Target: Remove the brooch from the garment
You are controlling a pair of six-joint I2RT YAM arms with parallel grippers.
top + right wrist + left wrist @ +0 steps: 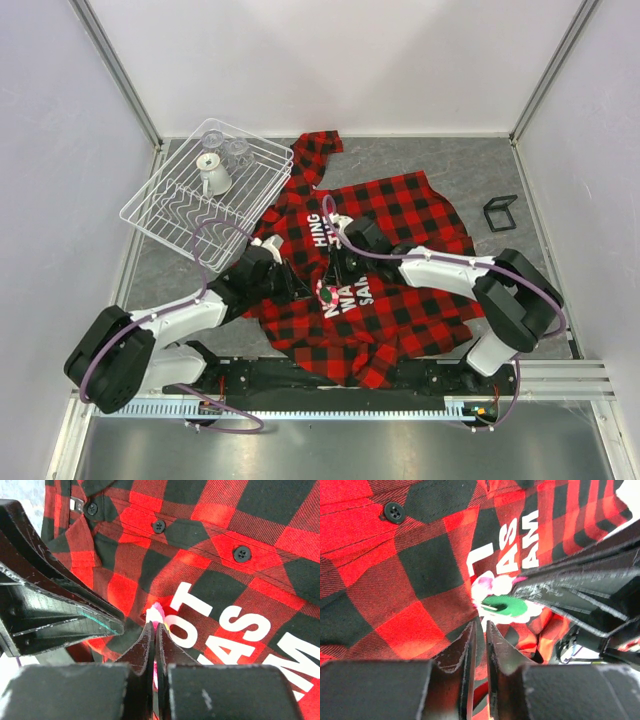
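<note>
The right gripper [154, 626] has its jaws pressed together, and pink shows right at their tips. It looks clamped on the edge of the small flower-shaped brooch with pink petals and a green part [502, 605]. The brooch lies directly ahead of these fingertips, on the chest of the red-and-black plaid shirt with white block lettering, the garment [400, 225].

Just beside it, on the opposite side of the brooch, is the left gripper [480, 627]. Its jaws stand narrow, with red cloth showing in the slit, so it appears to nip a fold of the garment.

To do the step well, I judge that the pull should go straight away from the cloth and slowly. The left gripper should anchor the fabric close to the pin so the shirt does not rise with it. If the cloth tents, a re-grip nearer the brooch's centre would help.

Well beyond both tools, past the collar, a white wire dish rack [170, 215] sits on the grey table [470, 165].
</note>
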